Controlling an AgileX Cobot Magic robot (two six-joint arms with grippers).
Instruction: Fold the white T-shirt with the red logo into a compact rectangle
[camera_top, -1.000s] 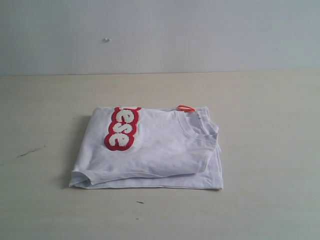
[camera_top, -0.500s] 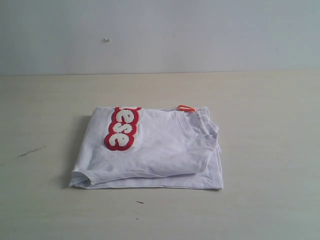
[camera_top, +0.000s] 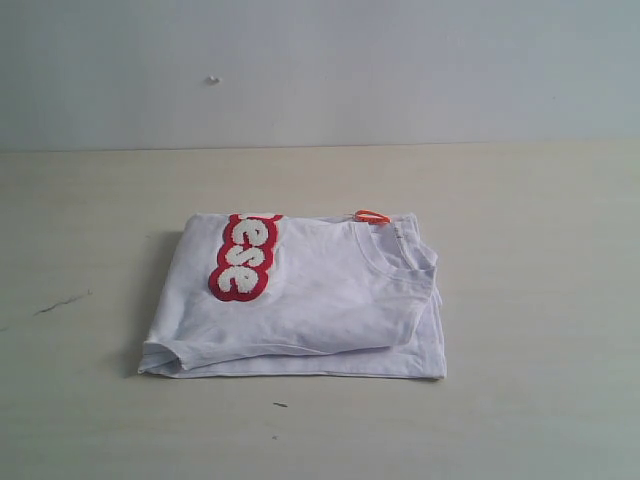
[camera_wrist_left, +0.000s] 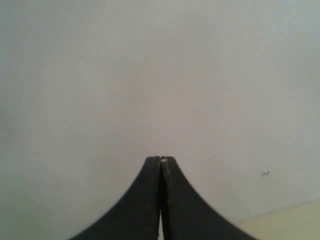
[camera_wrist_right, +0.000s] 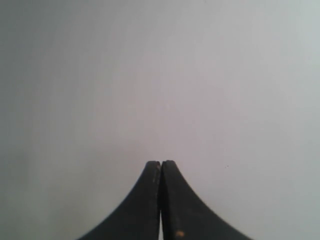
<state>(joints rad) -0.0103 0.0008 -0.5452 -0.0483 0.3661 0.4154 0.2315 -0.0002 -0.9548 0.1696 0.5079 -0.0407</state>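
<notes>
White T-shirt (camera_top: 310, 310) lies folded into a rough rectangle, flat on the worktop (camera_top: 540, 300), about mid-surface. Layers are stacked and the lower layer sticks out along the shirt's near edge and its collar-side edge. The near corner on the logo side is bunched, with a sleeve hem showing.

Red logo (camera_top: 245, 258) sits on the shirt's top layer and runs from the far fold edge toward the near edge. It is fuzzy white lettering with a red outline. Readable part is "ese", turned sideways; the rest wraps over the fold.

Ribbed collar (camera_top: 395, 262) is on the shirt's opposite side from the logo, with the orange neck tag (camera_top: 372, 216) poking out at the far edge beside it.

A dark scratch (camera_top: 62, 302) marks the worktop well away from the shirt's logo side, and a small speck (camera_top: 280, 405) lies just off the near edge.

Left gripper (camera_wrist_left: 160, 159): jaws pressed together, nothing between them, facing the pale wall (camera_top: 400, 70). Right gripper (camera_wrist_right: 161, 162): same, jaws together and empty.
</notes>
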